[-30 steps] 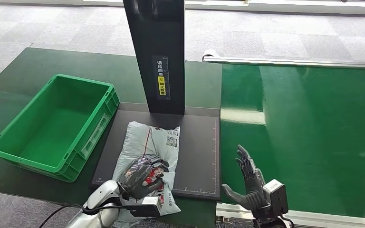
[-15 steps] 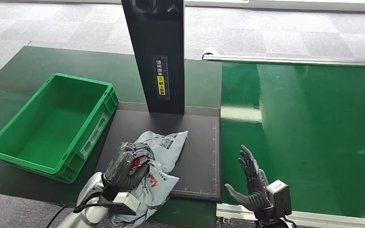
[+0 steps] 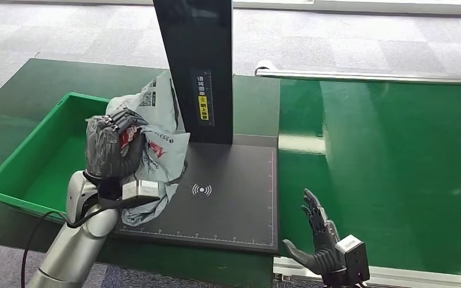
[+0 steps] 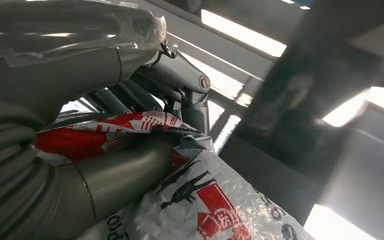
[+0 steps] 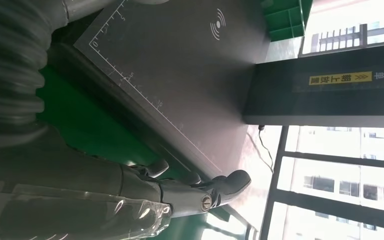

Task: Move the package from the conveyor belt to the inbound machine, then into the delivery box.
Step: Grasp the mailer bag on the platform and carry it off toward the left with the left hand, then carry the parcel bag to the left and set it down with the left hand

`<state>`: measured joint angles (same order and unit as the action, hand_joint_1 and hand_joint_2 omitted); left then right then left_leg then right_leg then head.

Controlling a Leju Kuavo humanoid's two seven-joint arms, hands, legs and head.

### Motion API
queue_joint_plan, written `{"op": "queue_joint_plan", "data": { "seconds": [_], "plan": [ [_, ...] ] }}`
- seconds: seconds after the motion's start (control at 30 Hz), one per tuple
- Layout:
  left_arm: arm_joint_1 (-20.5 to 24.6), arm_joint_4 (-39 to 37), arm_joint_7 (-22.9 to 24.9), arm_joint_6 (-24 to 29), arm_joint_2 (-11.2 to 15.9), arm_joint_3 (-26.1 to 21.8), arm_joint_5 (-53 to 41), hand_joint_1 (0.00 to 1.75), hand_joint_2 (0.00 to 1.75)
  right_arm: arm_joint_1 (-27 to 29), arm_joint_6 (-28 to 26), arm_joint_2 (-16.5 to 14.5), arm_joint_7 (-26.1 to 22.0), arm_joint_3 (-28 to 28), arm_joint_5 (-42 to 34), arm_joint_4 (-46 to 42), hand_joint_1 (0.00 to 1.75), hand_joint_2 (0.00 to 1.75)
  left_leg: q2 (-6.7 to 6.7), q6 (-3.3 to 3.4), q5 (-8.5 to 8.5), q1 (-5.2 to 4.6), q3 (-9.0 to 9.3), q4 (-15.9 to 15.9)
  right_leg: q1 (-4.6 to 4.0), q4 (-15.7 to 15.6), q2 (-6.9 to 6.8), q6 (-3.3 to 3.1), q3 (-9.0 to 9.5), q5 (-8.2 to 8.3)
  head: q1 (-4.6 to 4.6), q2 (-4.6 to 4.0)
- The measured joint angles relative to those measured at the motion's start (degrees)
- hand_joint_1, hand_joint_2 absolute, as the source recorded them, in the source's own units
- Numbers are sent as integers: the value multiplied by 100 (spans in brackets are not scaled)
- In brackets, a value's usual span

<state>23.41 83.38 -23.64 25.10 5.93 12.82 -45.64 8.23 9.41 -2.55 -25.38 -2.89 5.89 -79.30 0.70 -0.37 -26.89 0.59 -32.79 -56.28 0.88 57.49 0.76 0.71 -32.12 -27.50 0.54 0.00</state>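
Observation:
My left hand point(image 3: 111, 147) grips a crumpled grey plastic package point(image 3: 159, 141) with red print and holds it in the air above the left edge of the dark scanner plate point(image 3: 228, 198), next to the green box point(image 3: 54, 159). The left wrist view shows the fingers point(image 4: 180, 85) wrapped over the package's red-and-white film point(image 4: 200, 205). My right hand point(image 3: 318, 240) hovers open, fingers spread, at the near edge between the plate and the green conveyor belt point(image 3: 390, 162). The right wrist view shows its fingers point(image 5: 200, 192) beside the plate point(image 5: 180, 85).
A black upright column point(image 3: 198, 66) with a yellow label rises from the back of the plate, close to the lifted package. The green box stands with nothing in it on the dark green table point(image 3: 12, 108). A metal rail point(image 3: 366, 78) borders the belt's far edge.
My left hand has lifted the package off the scanner plate and carried it up and left toward the green box. The plate's scan symbol now shows. My right hand has barely moved.

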Motion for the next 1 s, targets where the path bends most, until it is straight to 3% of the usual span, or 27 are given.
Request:
{"op": "queue_joint_plan", "data": {
  "seconds": [0.1,0.33,0.6,0.77,0.8,0.9,0.93,1.0],
  "plan": [
    [405,-642,337,133,99,-373,-174,175,175,23,-2,-1,9,47,-1,-75,0,175,-6,0,0,0,0,0,-1,1,7,-1,-3,2,-1,0],
    [1060,-2339,627,511,395,-1039,-479,175,175,20,-1,1,87,79,-22,-175,0,175,-8,-2,0,1,-5,0,-2,2,10,-1,-9,0,0,0],
    [1389,-3974,1537,834,651,-1546,-1098,159,175,-2,-20,-19,156,70,11,-204,0,175,-9,-2,-1,1,-12,0,-1,2,12,-1,-15,0,-1,0],
    [1436,-4524,1720,739,752,-1721,-1201,159,175,-47,-37,-21,176,62,12,-201,0,175,-8,-2,-1,1,-14,0,-2,2,11,-1,-16,0,-1,0],
    [1447,-4585,1728,738,760,-1742,-1203,130,175,-54,-37,-22,176,61,12,-201,0,175,-8,-2,-1,1,-14,0,-2,2,10,-1,-16,0,-1,0],
    [1476,-4723,1748,736,776,-1786,-1221,11,175,-64,-37,-22,177,58,11,-199,0,175,-7,-2,-1,1,-15,0,-1,2,10,-1,-16,0,-1,0],
    [1485,-4758,1768,736,780,-1792,-1248,0,175,-66,-37,-22,177,57,12,-197,0,175,-7,-2,-1,1,-15,0,-1,2,10,-1,-16,0,-1,0],
    [1500,-4827,1908,716,790,-1799,-1381,0,175,-75,-37,-22,178,51,13,-192,0,175,-7,-2,-1,0,-16,0,-1,2,10,-1,-16,0,-1,0]
  ]
}}
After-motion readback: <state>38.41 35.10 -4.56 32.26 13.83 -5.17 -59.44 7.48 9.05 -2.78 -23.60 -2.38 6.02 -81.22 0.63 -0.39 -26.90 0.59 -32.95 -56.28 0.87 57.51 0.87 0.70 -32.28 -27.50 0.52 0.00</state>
